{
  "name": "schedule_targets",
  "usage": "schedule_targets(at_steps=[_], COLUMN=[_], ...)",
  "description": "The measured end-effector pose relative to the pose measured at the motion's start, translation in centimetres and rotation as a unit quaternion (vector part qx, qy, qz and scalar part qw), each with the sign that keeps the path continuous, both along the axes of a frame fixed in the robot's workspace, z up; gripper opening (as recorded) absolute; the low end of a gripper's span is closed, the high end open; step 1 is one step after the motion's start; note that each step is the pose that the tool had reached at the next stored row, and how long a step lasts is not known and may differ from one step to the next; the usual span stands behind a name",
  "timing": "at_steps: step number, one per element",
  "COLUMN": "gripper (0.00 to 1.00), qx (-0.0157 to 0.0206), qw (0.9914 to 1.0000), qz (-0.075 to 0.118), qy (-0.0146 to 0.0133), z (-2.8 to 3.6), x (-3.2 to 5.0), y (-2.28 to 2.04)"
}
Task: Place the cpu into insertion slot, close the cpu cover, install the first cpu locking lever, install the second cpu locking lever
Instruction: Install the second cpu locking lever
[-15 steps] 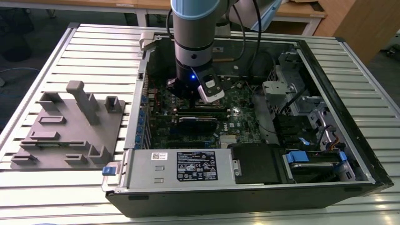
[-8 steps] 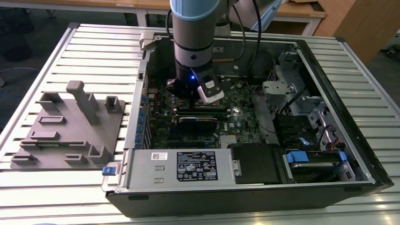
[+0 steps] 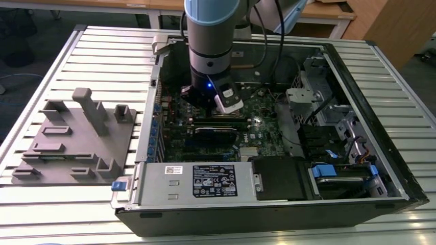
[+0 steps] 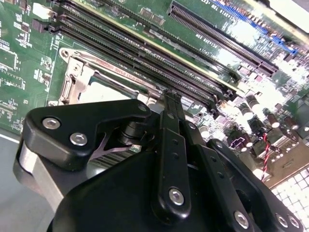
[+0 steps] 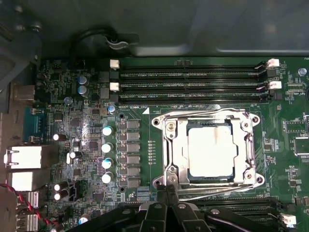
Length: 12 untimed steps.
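In the first wrist view the cpu [image 5: 211, 150] lies flat in the insertion slot [image 5: 211, 178], its pale metal top showing through the cut-out. The cpu cover [image 5: 170, 145] is folded down around it. A thin wire lever [image 5: 217, 192] runs along the socket edge nearest my gripper; another [image 5: 207, 112] runs along the opposite edge. My gripper [image 5: 167, 192] is shut, its narrow tips together right at that near edge. The second wrist view shows the gripper [image 4: 169, 94] beside the cpu [image 4: 99, 92] and cover [image 4: 72, 72]. In the exterior view my arm [image 3: 211, 51] reaches down into the open computer case [image 3: 381, 127].
Long black memory slots [image 5: 188, 84] flank the socket, and a row of upright capacitors [image 5: 107, 154] stands beside it. A power supply [image 3: 204, 181] and drive bays [image 3: 340, 178] fill the case's near end. A grey parts fixture [image 3: 75, 138] sits on the slatted table at the exterior view's left.
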State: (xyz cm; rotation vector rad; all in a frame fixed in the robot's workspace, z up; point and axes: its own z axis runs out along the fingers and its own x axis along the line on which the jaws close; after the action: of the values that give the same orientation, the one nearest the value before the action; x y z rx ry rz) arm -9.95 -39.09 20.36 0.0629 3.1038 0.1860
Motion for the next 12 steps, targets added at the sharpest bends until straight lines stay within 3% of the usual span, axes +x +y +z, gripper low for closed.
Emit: schedule_targets(at_steps=[7,12], gripper=[0.11,0.11], qx=[0.0196,0.0286], qw=[0.99981,0.99959], qz=[0.0,0.0], qy=[-0.0001,-0.0001], z=[-0.31,-0.51], x=[-0.22,-0.3], y=[-0.11,-0.27])
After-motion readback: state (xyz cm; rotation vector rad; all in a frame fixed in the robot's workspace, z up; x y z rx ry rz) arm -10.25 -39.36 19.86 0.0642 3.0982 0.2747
